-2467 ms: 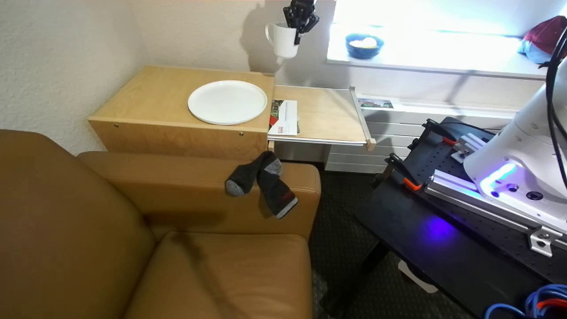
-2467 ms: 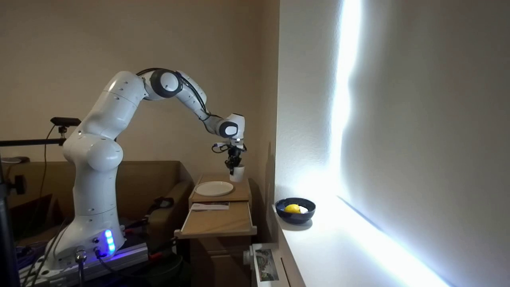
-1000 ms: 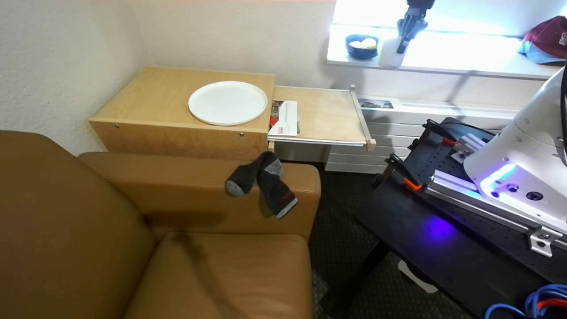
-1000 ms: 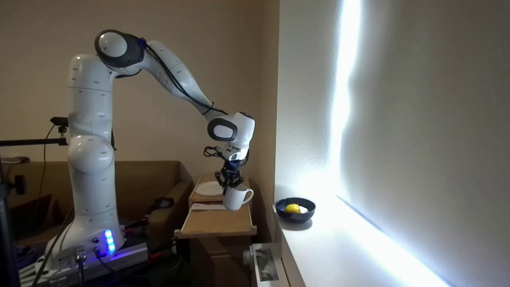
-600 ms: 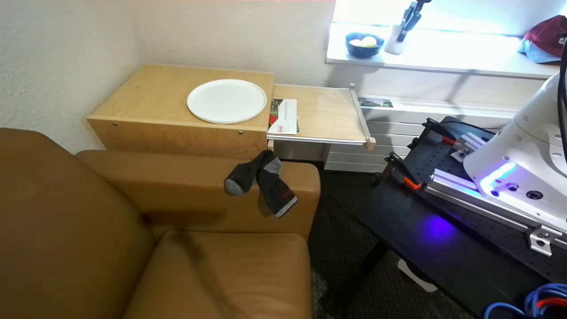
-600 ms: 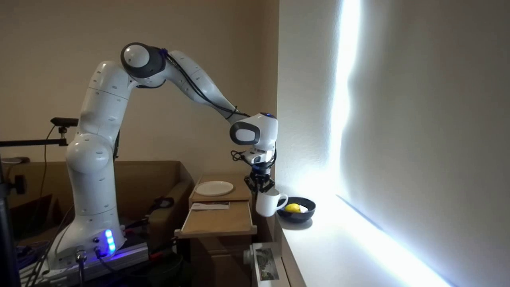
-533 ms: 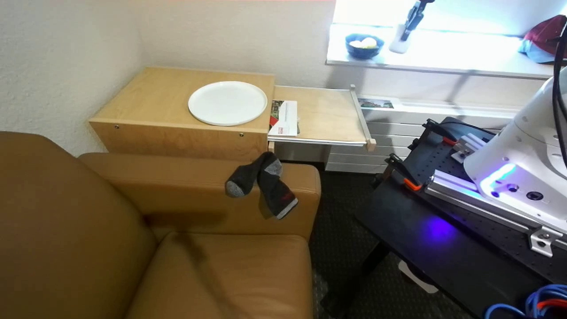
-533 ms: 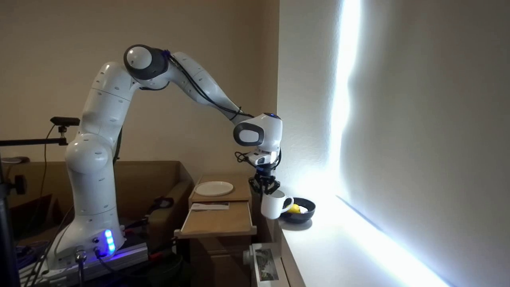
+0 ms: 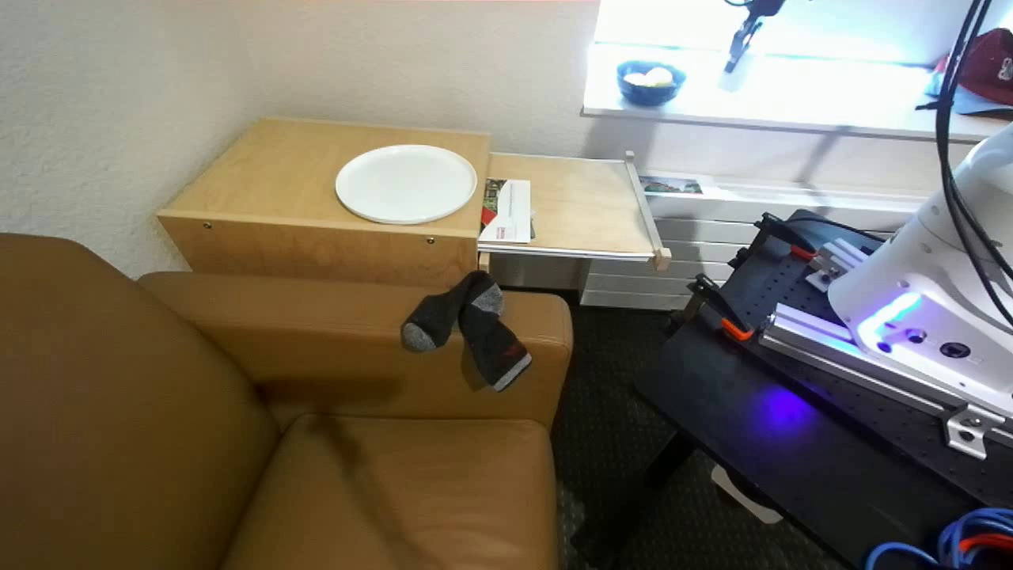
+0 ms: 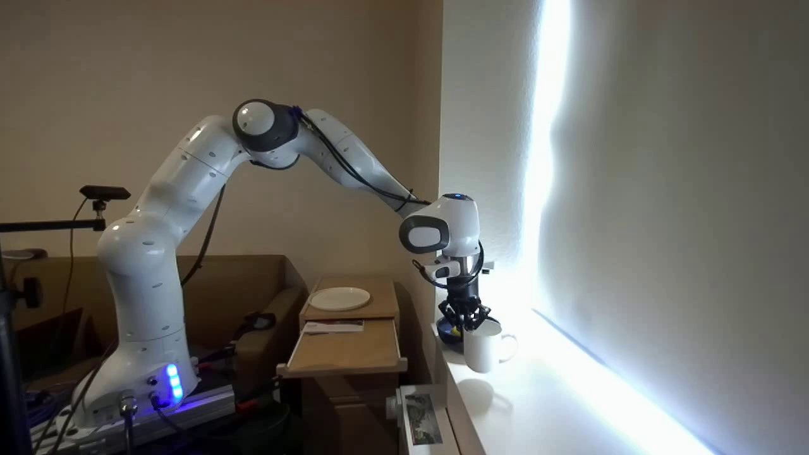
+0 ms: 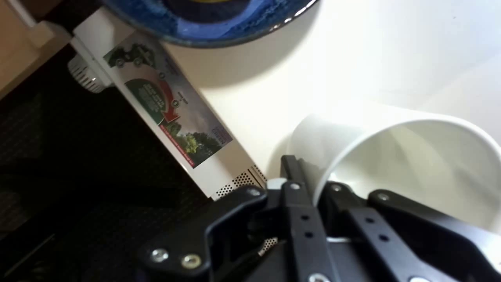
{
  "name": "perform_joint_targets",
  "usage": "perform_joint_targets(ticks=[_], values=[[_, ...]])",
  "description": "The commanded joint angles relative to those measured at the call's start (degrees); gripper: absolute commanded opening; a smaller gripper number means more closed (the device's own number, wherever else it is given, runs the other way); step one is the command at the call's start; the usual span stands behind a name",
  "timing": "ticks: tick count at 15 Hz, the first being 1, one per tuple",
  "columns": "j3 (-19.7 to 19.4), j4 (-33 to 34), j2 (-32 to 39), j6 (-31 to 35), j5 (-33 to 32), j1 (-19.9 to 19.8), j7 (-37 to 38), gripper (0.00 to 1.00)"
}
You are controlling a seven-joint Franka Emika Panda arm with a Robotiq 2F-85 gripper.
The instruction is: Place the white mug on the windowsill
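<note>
The white mug [image 10: 481, 351] hangs from my gripper [image 10: 468, 321] over the windowsill [image 10: 537, 404], near its front edge. Its shadow lies on the sill below, apart from it. In the wrist view my gripper [image 11: 315, 182] is shut on the mug's rim, one finger outside and one inside the wall of the mug [image 11: 336, 135]. The mug's handle points away from the fingers. In an exterior view the gripper [image 9: 739, 54] is over the bright windowsill [image 9: 815, 99]; the mug is almost washed out by glare there.
A dark blue bowl [image 9: 650, 84] with fruit stands on the sill close to the mug; it also shows in the wrist view [image 11: 211, 33]. A cap [image 9: 981, 71] lies at the sill's far end. A radiator with a leaflet [image 10: 422, 420] is beside the sill edge.
My gripper has carried the mug from above the cabinet, past the bowl, to over the windowsill. In the last half second it moved farther over the sill and lower.
</note>
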Motion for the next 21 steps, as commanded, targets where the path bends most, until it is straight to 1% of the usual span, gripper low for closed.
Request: perform_joint_targets(ticks=[1,2,4,5,6,7,9,13,14,15,16,18,21], values=[[-2.02,5.68,7.52,3.86,-2.6,2.16,13.06,0.01],[-2.46,6.68,8.94,3.67,-3.61,2.75,16.76,0.01],[-2.46,9.07,11.32,1.8,-4.91,2.43,21.8,0.01],[-2.0,10.06,11.33,0.25,-5.26,1.85,23.36,0.01],[-0.71,11.07,11.43,-1.36,-4.76,0.49,23.75,0.01],[-0.31,11.44,11.57,-2.02,-4.55,0.1,24.94,0.01],[2.06,13.15,11.94,-4.73,-2.61,-2.56,24.32,0.01],[4.41,15.06,12.54,-6.59,0.61,-6.08,24.14,0.03],[4.88,15.31,12.39,-6.74,1.35,-6.42,24.53,0.31],[5.38,14.94,11.98,-6.56,1.9,-6.71,23.96,0.32],[5.81,14.26,11.55,-6.22,2.37,-6.73,23.68,0.36],[6.86,12.69,10.13,-6.17,2.81,-6.69,22.33,0.5],[6.01,9.4,6.36,-5.36,1.04,-4.48,21.91,0.73]])
